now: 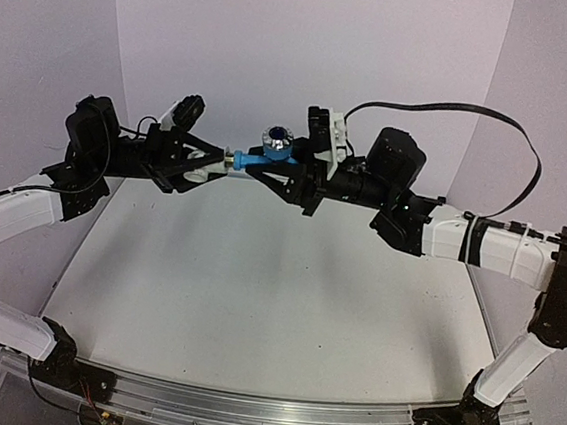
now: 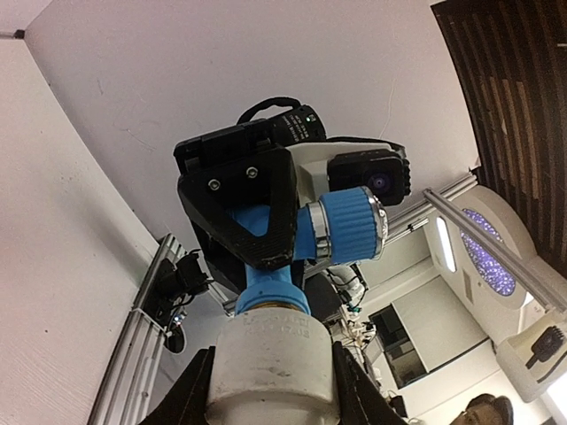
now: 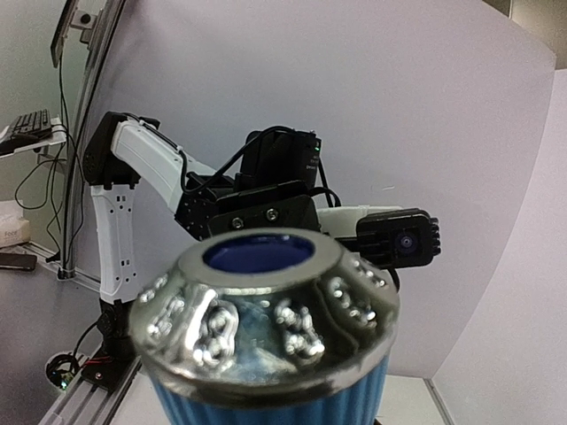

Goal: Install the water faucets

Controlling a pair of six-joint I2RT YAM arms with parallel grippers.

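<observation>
- Small light-blue plastic tap (image 1: 269,158), T-shaped, with its silvery round knob (image 1: 276,136) facing up. It's held in mid-air between the two arms, well above the white worktop (image 1: 255,300).
- Right end effector (image 1: 258,167) is pressed onto the tap's body. In the left wrist view one black finger (image 2: 257,208) lies across the blue barrel. The grip sits beside the knob, so the stem end is left free.
- Left end effector (image 1: 218,164) is pinching a white cylindrical plastic fitting (image 2: 270,363) by its sides, with its end facing the tap.
- Stem and fitting are in line and touching, with a brass-coloured ring (image 2: 270,305) at the joint. Cannot tell how deep the stem is seated.
- Judgement: this is the mating step. The two-arm hold makes sense: one part is fixed as the reaction, the other is pushed or turned in along the shared axis.
- Risk: tilt between the axes could jam or cross-thread it, and smooth plastic may slip under torque.
- The knob fills the right wrist view, so it's no use for checking alignment.
</observation>
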